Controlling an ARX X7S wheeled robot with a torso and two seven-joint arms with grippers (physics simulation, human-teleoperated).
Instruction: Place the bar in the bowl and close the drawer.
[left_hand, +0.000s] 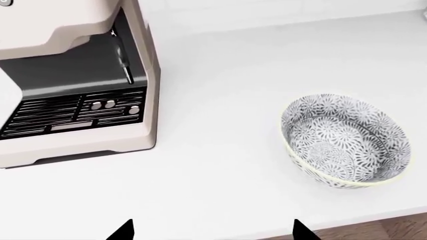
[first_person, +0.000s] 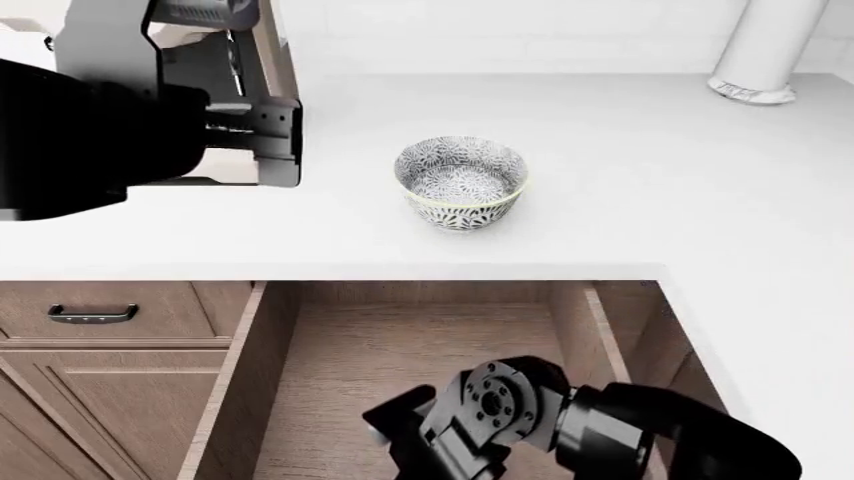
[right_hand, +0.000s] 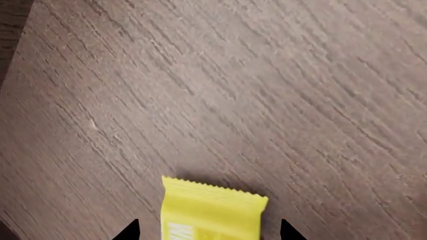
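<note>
The yellow bar (right_hand: 210, 212) lies flat on the wood floor of the open drawer (first_person: 400, 345). My right gripper (right_hand: 208, 231) is open just above it, one jaw on each side of the wrapper, with a gap to it on both sides. In the head view my right arm (first_person: 514, 410) reaches down into the drawer and hides the bar. The speckled bowl (first_person: 462, 182) stands empty on the white counter behind the drawer; it also shows in the left wrist view (left_hand: 343, 140). My left gripper (left_hand: 210, 231) is open and empty above the counter's front edge, to the left of the bowl.
A beige coffee machine (left_hand: 73, 75) stands on the counter left of the bowl, behind my left arm (first_person: 134, 130). A white cylinder (first_person: 767, 50) stands at the back right. A narrower shut drawer with a dark handle (first_person: 94, 313) is left of the open one.
</note>
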